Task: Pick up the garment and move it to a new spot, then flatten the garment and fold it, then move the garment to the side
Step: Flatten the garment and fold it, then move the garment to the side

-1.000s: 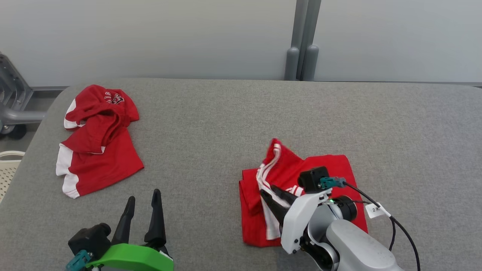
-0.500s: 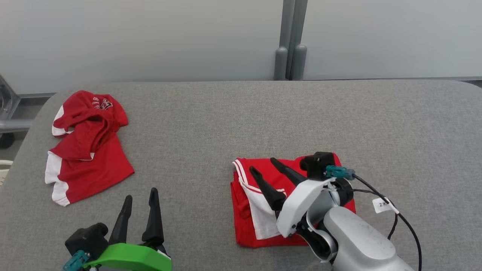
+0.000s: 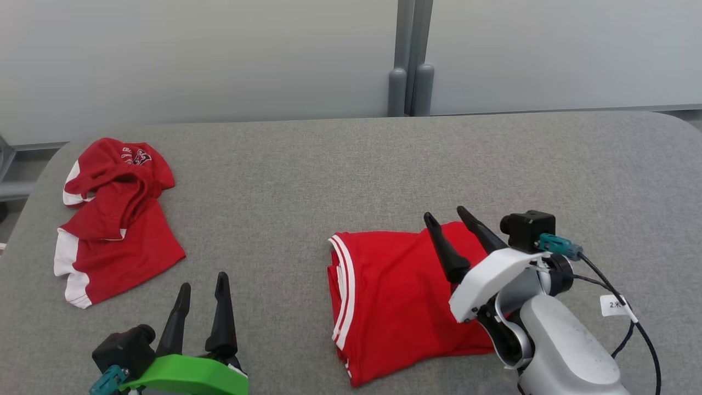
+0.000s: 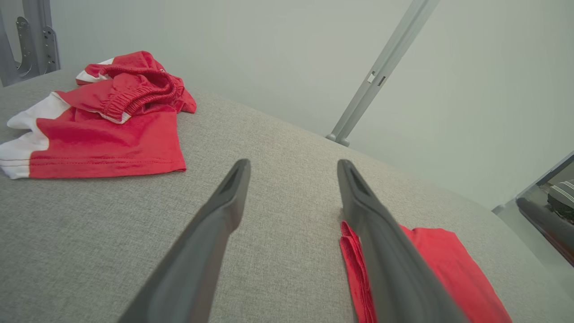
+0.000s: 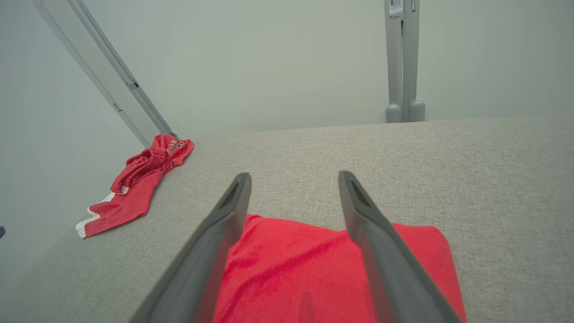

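A folded red garment (image 3: 395,296) with white stripes along its left edge lies flat on the grey table, right of centre; it also shows as a red slab (image 5: 323,273) under the right fingers and as a red patch (image 4: 430,273) in the left wrist view. My right gripper (image 3: 445,216) hovers open over the garment's far right part, nothing between its fingers. My left gripper (image 3: 203,281) stands open at the lower left, over bare table, well apart from the garment.
A second red and white garment (image 3: 109,219) lies crumpled at the table's far left, also seen in the left wrist view (image 4: 103,116) and right wrist view (image 5: 139,184). A grey post (image 3: 408,60) rises behind the table's (image 3: 329,164) far edge.
The right gripper has opened and let go of the garment, which now lies folded flat; the gripper has moved back and to the right. The camera has shifted a little.
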You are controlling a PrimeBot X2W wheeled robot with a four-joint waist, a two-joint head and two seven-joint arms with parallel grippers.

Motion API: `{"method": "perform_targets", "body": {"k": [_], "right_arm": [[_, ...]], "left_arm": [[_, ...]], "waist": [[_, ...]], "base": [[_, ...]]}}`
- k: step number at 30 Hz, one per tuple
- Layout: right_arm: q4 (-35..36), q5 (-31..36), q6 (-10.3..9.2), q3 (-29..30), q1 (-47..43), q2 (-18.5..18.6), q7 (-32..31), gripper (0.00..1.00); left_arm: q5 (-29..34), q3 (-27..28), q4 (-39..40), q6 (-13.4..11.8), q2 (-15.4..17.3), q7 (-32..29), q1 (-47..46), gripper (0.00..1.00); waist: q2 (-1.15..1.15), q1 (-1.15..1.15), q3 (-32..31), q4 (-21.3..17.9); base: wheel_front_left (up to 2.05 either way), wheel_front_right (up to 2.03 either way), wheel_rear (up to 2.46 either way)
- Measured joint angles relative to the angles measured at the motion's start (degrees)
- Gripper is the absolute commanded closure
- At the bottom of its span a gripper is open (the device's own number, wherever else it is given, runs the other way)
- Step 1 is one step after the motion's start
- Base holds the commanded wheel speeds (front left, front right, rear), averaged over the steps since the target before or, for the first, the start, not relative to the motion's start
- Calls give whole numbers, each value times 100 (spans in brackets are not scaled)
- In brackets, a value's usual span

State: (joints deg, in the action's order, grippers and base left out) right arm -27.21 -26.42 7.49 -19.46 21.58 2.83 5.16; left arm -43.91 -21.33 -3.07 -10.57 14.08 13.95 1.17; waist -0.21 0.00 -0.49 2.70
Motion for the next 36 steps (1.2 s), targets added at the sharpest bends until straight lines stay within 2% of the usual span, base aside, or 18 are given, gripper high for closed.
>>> {"method": "perform_targets", "body": {"k": [8, 19, 23, 27, 36], "right_arm": [[347, 410, 0, 754, -505, -1, -236, 0], [534, 1258, 0, 1708, -905, 0, -867, 0], [515, 1510, 0, 1841, -926, 107, -1198, 0], [349, 1481, 0, 1792, -925, 252, -1511, 0], [-107, 975, 0, 1601, -710, 446, -1855, 0]], "left_arm": [[0, -31, 36, -29, 19, -2, 20, 0], [14, -59, 74, -60, 36, -12, 20, 0], [53, -59, 76, -75, 74, -10, -15, 0], [73, -56, 77, -79, 96, -2, -38, 0], [109, -66, 82, -79, 112, -2, -124, 0]], "waist": [[0, 0, 18, -2], [0, 0, 112, -6], [0, 0, 168, 45], [0, 0, 204, 118], [0, 0, 306, 294]], "base": [[0, 0, 0], [0, 0, 0], [0, 0, 0], [0, 0, 0], [0, 0, 0]]}}
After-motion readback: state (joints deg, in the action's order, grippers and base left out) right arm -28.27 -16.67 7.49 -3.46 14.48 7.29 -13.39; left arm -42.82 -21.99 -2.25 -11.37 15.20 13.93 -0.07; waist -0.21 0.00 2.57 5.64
